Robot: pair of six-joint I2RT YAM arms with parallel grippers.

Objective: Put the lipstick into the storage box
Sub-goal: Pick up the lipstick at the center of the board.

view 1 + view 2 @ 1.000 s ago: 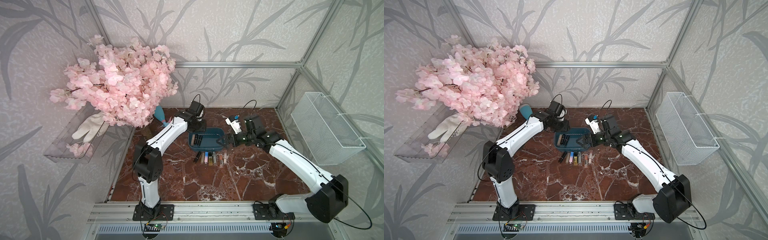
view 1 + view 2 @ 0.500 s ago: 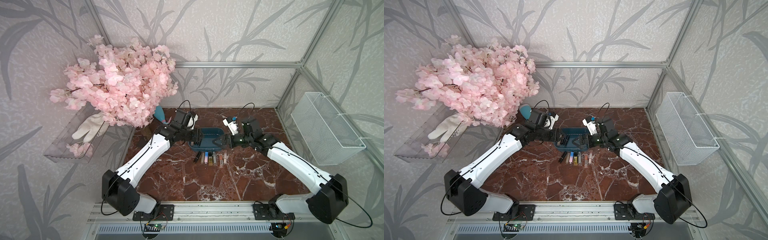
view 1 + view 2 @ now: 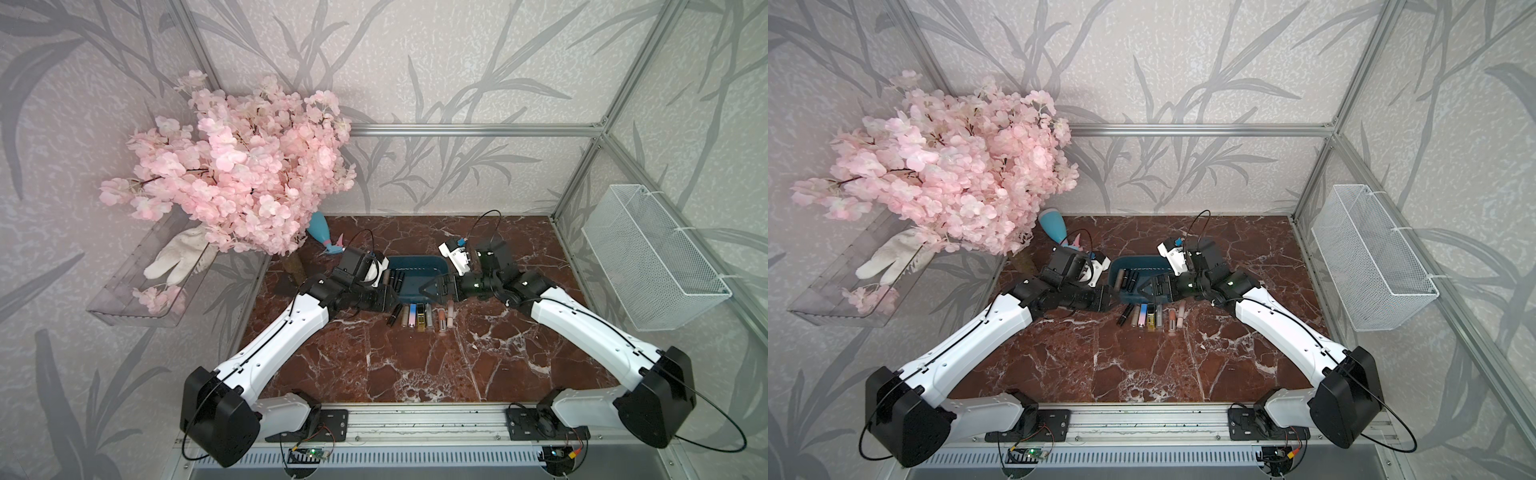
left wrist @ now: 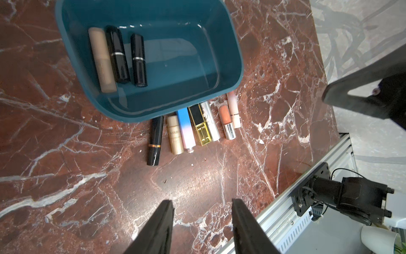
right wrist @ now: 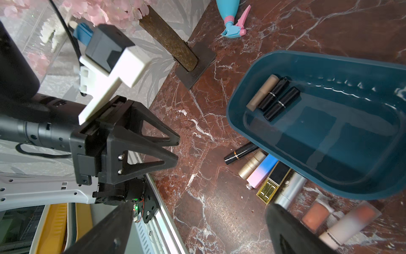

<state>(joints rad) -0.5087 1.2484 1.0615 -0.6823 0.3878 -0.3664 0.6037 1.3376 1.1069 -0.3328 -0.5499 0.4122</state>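
Note:
The teal storage box [image 3: 432, 262] [image 3: 1119, 266] [image 4: 238, 72] [image 5: 237, 123] sits mid-table. Three lipsticks lie side by side at its left end: a beige one [image 4: 102, 59] and two black ones [image 4: 117, 55]. Several more lipsticks [image 3: 419, 316] [image 3: 1152, 315] [image 4: 185, 129] [image 5: 261, 170] lie in a row on the marble just in front of the box. My left gripper [image 3: 388, 298] [image 3: 1106, 299] [image 4: 202, 201] [image 5: 177, 149] hovers open and empty at the row's left end. My right gripper [image 3: 430, 289] [image 3: 1148, 286] [image 5: 198, 205] hangs wide open and empty over the box's front rim.
A pink blossom branch [image 3: 241, 174] on a dark stand [image 5: 193, 66] fills the back left, with a blue spray bottle [image 3: 324, 237] lying behind the box. A clear tray [image 3: 137, 286] with a glove hangs on the left wall. A wire basket [image 3: 648, 257] hangs on the right.
My left arm has swung out from above the box's back-left and come round to its front-left, by the row of lipsticks. The right gripper has hardly moved and stays wide open.

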